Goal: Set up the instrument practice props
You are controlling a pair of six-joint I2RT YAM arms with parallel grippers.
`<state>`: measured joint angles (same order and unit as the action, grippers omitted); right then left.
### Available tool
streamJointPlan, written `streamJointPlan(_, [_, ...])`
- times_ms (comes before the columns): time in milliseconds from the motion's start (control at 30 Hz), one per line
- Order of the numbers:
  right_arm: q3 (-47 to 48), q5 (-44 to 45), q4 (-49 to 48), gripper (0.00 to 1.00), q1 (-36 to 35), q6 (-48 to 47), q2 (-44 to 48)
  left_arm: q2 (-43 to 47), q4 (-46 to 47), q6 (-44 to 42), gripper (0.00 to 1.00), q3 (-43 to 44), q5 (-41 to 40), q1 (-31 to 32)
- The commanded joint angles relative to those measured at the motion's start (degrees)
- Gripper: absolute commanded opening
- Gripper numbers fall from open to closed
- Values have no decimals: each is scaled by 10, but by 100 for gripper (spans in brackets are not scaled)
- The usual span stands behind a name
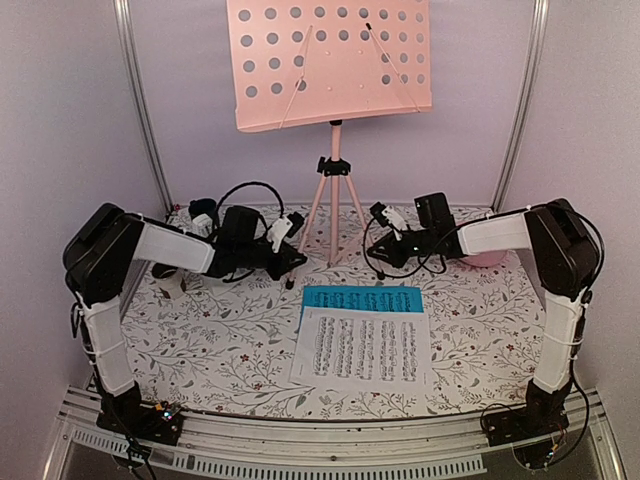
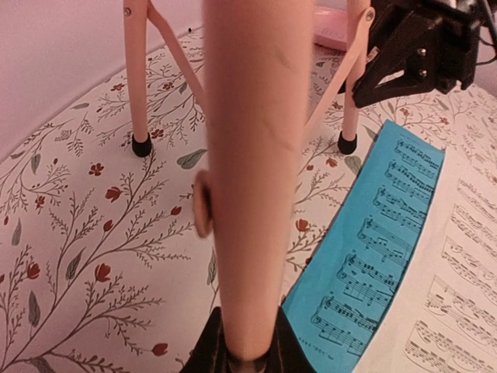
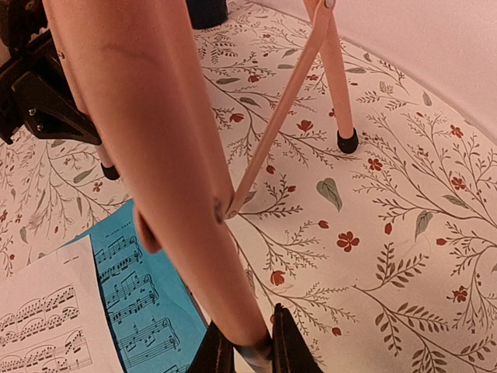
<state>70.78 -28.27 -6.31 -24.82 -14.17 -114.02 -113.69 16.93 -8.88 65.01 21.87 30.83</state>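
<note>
The pink music stand [image 1: 330,65] stands at the back middle, its perforated desk up high on a tripod. My left gripper [image 1: 290,262] is shut on the tripod's left leg [image 2: 252,155], which fills the left wrist view between the dark fingers [image 2: 299,353]. The right gripper [image 1: 373,250] is shut on the right leg [image 3: 167,155], low down near the jaws [image 3: 247,350]. A third leg's rubber foot [image 3: 347,141] rests on the cloth. In front lie the blue sheet [image 1: 360,298] and, overlapping it, the white sheet [image 1: 365,350] of printed music.
A floral cloth [image 1: 220,340] covers the table. A pink plate [image 1: 487,258] sits behind the right arm, near the right wall. A dark blue cup [image 3: 208,12] stands behind the left arm. Metal frame posts [image 1: 140,100] rise at the back corners.
</note>
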Motion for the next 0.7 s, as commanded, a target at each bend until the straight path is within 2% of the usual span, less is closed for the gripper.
streamJointPlan(0, [24,99,64,0,47,86,-19,71,-37,66,0,-88,-59,-50])
streamJointPlan(233, [61,127,85,0,25,58,-45,117,-28,100,0,-148,-108,-51])
streamJointPlan(500, [81,167,87,0,26,51,-46,154,-4,128,0,-209,-124,-50])
streamJointPlan(667, [120,211,123,0,27,47,-67,169,7,143,0,-242,-131,-49])
